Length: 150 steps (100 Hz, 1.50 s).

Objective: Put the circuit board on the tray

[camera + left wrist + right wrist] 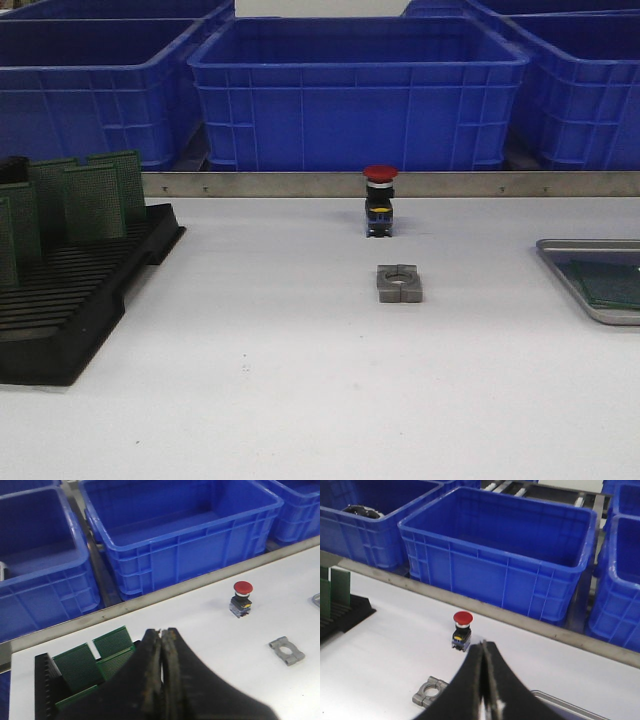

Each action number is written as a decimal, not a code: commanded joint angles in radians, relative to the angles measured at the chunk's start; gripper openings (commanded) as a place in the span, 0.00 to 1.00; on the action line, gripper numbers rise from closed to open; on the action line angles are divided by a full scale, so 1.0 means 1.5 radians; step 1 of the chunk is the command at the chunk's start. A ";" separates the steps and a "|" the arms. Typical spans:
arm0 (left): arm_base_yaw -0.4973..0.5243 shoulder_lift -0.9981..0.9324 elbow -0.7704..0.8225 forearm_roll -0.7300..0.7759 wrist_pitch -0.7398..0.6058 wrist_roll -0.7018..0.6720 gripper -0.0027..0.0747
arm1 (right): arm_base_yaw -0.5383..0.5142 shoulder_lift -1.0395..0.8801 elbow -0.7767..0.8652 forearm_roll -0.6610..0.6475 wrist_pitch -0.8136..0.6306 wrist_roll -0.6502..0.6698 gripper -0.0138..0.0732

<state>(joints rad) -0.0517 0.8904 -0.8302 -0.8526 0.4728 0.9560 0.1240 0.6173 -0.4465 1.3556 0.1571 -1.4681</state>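
Lying on tray (560, 250), circuit board (612, 283), claws shut.

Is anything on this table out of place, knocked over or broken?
Nothing stands out. The green circuit boards stand upright in the black rack, one board lies flat in the metal tray, and the red push button and grey clamp block sit upright and unbroken mid-table.

Three blue plastic crates (358, 95) are seen lined up behind the table in the front view. One black slotted rack (75, 300) is counted, with at least four green circuit boards (95, 203) standing in it, and one more board (612, 283) is seen lying on the single metal tray (560, 262). One red-capped push button (380, 200) and one grey metal clamp block (399, 283) are also counted.
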 commanded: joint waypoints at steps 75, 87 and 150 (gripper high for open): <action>-0.002 -0.493 0.361 -0.068 -0.172 0.016 0.01 | 0.002 -0.316 0.140 0.013 0.045 0.001 0.09; -0.002 -0.493 0.367 -0.068 -0.172 0.016 0.01 | 0.002 -0.316 0.140 0.013 0.063 0.001 0.09; -0.002 -0.492 0.379 -0.016 -0.186 -0.015 0.01 | 0.002 -0.316 0.140 0.013 0.099 0.001 0.09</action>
<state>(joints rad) -0.0517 0.1425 -0.2458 -0.9211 0.2626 0.9835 0.1243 0.1344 -0.2110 1.3575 0.3143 -1.4678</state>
